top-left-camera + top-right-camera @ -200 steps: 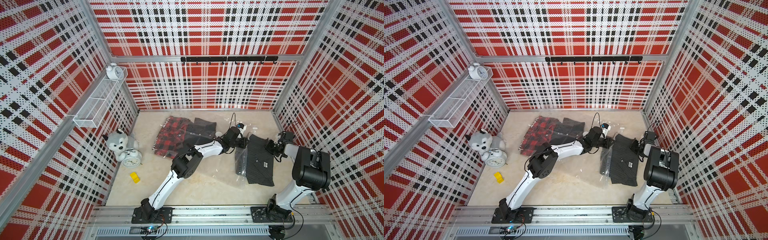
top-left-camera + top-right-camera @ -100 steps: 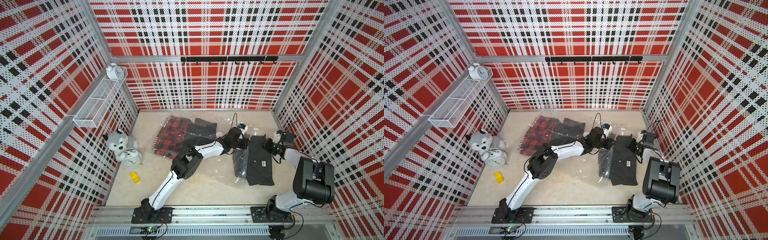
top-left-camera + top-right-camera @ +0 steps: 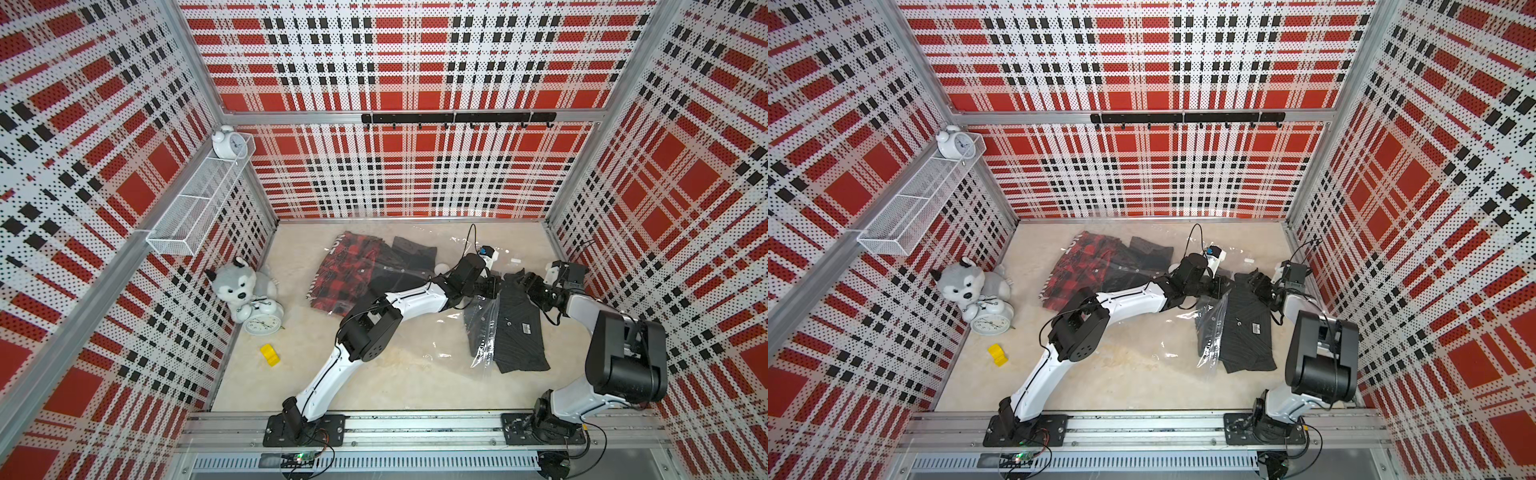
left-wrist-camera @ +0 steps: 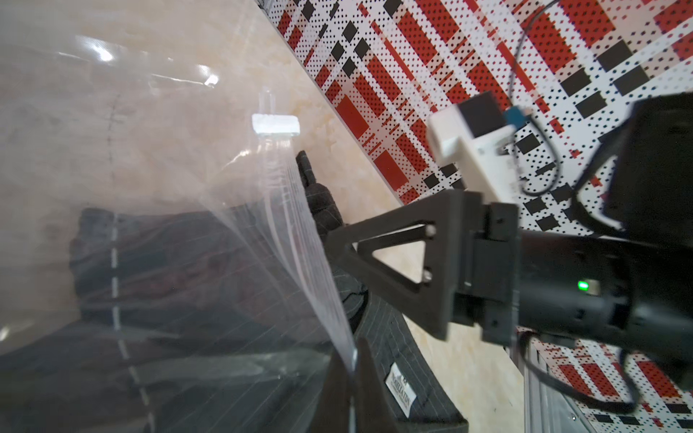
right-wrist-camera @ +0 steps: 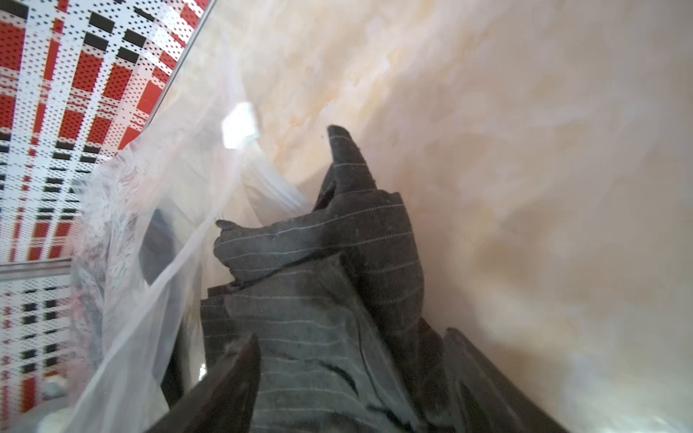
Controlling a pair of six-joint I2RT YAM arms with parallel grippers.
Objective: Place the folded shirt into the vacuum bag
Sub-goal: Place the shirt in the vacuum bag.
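- Left end effector (image 4: 352, 361) is clamped fully shut. It has a strip of the vacuum bag (image 3: 482, 322) film pinched in it, lifted like a tent at the mouth.
- Right end effector (image 5: 350, 337) has its jaws spread wide. The folded shirt (image 3: 519, 328) is bunched between them but, as far as I can judge, not pinched.
- The shirt lies on the table (image 3: 415, 386) at the bag's right-hand edge. One long strip sits under crinkled plastic; the bulk looks to be outside.
- First worry: that film is thin and slick. If it slides out of the left pinch, the mouth drops flat onto the shirt.
- Second worry: the collar end is rucked up, so a push there could unfold the shirt instead of sliding it in.
- Third worry: the two end effectors sit just beside each other, and a careless sideways shove could knock them together.
- Edges: the cage wall (image 3: 615, 232) is close behind the right arm, so there is little room to back off that way. The white slider clip (image 4: 275, 124) sits just past the shirt's tip.
- Open room: there is bare table toward the near rail, and space leftward under the film toward the red plaid garment (image 3: 345, 270).
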